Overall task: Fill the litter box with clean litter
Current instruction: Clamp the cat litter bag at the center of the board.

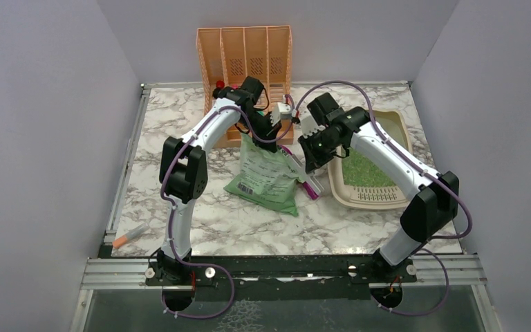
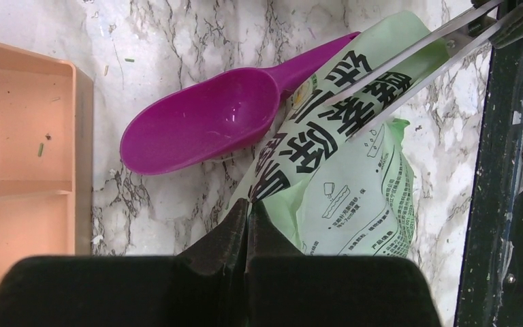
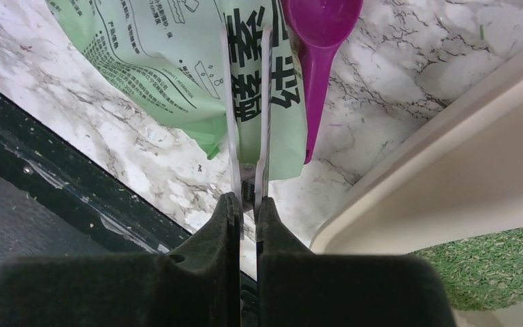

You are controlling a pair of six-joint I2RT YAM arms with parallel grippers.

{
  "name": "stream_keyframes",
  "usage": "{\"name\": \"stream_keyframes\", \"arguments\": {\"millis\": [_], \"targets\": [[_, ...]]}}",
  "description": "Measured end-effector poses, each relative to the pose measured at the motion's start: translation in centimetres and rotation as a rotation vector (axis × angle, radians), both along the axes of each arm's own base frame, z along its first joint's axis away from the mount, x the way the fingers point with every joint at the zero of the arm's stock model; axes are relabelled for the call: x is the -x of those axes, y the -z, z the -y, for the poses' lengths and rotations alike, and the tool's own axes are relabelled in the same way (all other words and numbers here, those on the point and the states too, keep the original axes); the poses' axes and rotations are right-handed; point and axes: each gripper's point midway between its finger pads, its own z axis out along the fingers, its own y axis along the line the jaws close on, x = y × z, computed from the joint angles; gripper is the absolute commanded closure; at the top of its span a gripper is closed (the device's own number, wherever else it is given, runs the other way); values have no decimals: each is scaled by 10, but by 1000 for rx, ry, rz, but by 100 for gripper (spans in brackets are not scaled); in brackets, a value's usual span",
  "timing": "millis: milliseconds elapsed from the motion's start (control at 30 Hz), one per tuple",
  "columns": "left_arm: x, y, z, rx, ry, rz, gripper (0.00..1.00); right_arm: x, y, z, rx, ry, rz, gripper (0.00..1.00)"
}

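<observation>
Two grippers meet over the middle of the marble table (image 1: 173,114). The left gripper (image 2: 248,212) is clenched on the upper edge of the green bag (image 1: 266,173). The right gripper (image 3: 246,204) grasps scissors (image 3: 245,102), and their blades straddle the bag's edge. The litter box (image 1: 373,198) lies at the right of the top view with clean litter (image 1: 366,169) inside. Its left rim is near a purple scoop (image 2: 204,122). Bare marble shows at the left and lower parts.

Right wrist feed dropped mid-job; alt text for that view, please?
The right tool grips scissors, blades slightly apart over a pale green bag. A purple scoop lies beyond; the beige litter box with green litter sits at right.
</observation>
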Motion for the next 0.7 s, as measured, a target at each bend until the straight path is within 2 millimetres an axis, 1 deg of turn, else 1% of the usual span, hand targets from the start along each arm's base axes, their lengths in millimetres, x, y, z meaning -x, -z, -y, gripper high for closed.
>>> {"name": "stream_keyframes", "arguments": {"millis": [167,367,500,633,700], "targets": [[-1,-4,0,2,-4,1,100,1,-7,0,4,-2,6,91],[-2,-6,-1,1,-17,-5,100,1,4,-4,44,-16,-5,87],[-4,-7,-3,0,-28,-9,100,-2,3,-5,56,-11,4,84],[-5,-6,-4,-4,-34,-8,100,-4,3,-5,59,-10,9,73],[-5,-5,-4,-9,-36,-7,100,-4,3,-6,58,-10,11,63]]}}
